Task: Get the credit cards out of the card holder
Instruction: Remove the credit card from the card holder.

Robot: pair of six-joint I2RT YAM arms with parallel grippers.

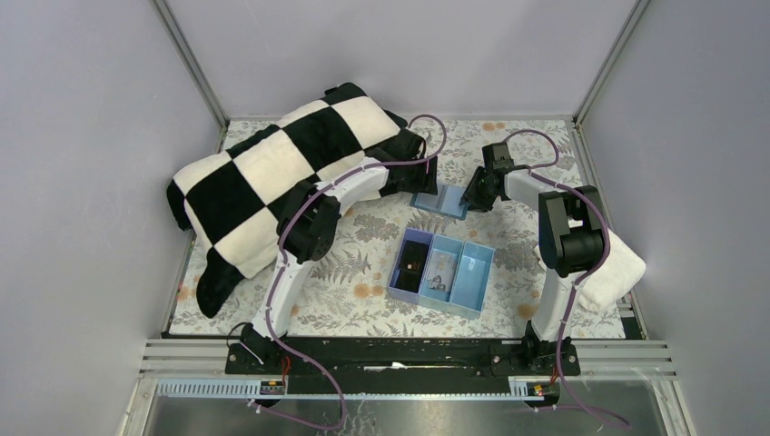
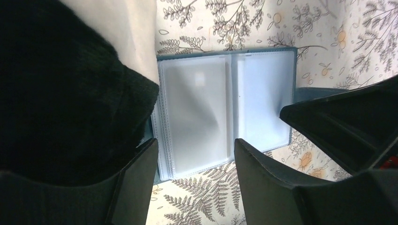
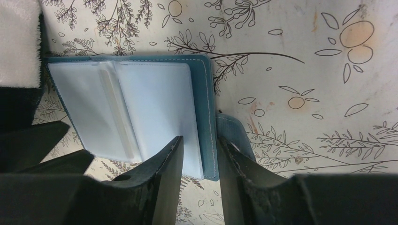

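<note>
Card holder [image 1: 440, 202] is the reference: lying open and flat on the floral desk [image 1: 363, 272]. Checkered blanket [image 1: 281, 173]: left of holder, its edge touching holder's left side. Light-blue three-compartment tray [image 1: 477, 272]: just nearer than holder, apart from it. White towel [image 1: 613, 268]: right of holder and nearer, well apart. Left hand [image 2: 196, 143]: fingers wide apart, over holder's near edge at the left clear sleeve. Right hand [image 3: 201, 140]: fingers part-way apart, straddling holder's right cover edge, one finger over the right sleeve; cover lies flat between them, not squeezed. Pale credit card [image 2: 195, 108] shows through holder's left sleeve.
</note>
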